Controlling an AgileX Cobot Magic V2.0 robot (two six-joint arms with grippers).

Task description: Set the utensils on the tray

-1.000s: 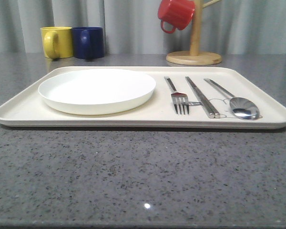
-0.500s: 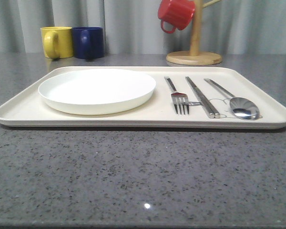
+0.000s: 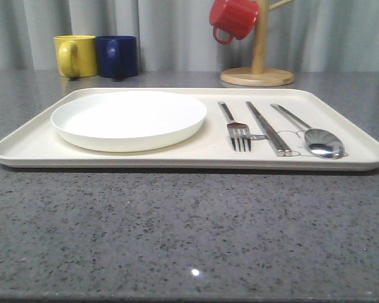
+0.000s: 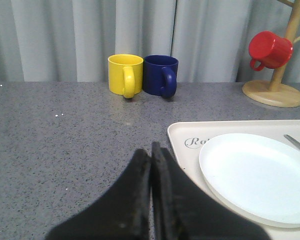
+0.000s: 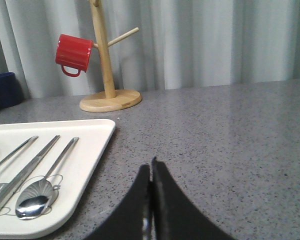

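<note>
The cream tray (image 3: pixel 196 158) lies across the grey table. On its right half rest three silver utensils side by side: a fork (image 3: pixel 237 131), a pair of flat chopsticks (image 3: pixel 268 130) and a spoon (image 3: pixel 316 137). In the right wrist view the spoon (image 5: pixel 37 197), chopsticks (image 5: pixel 25 172) and fork handle (image 5: pixel 12 152) lie on the tray (image 5: pixel 92 150). My right gripper (image 5: pixel 150 167) is shut and empty over bare table beside the tray's right edge. My left gripper (image 4: pixel 151 151) is shut and empty at the tray's (image 4: pixel 182 132) left edge.
A white plate (image 3: pixel 128 118) fills the tray's left half. A yellow mug (image 3: pixel 74 55) and a blue mug (image 3: pixel 117 55) stand at the back left. A wooden mug stand (image 3: pixel 258 74) with a red mug (image 3: pixel 234 17) hanging on it is at the back right.
</note>
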